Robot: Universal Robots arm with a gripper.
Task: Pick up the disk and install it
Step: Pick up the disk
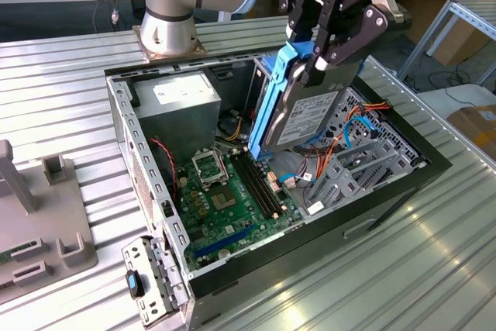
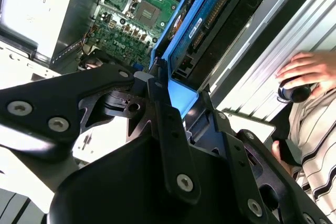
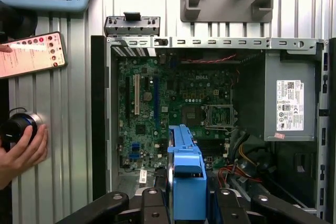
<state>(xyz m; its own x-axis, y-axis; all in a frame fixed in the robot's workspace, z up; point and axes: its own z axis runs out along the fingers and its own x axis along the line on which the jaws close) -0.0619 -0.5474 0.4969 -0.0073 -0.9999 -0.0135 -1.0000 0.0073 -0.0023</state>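
Fingers [image 1: 316, 56] of mine pinch the disk [image 1: 298, 106] by its upper end. It hangs tilted, blue carrier edge facing the exterior view's left, just right of centre in that frame's upper half, above the open computer case [image 1: 122, 122] and its motherboard [image 1: 225, 191]. The case stands on the ribbed counter [image 1: 434, 269]. A person's hand [image 3: 26, 153] cups a dark knob [image 3: 14, 125] beside the case.

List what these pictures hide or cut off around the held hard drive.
Exterior view: the blue-framed dark grey hard drive, clamped in the black end effector, hides part of the open black computer case behind it.
Second wrist view: the end effector's links cover the hard drive's gripped end.
First wrist view: the hard drive shows edge-on, its grey face hidden.
First wrist view: the picture edge cuts off a person's hand.
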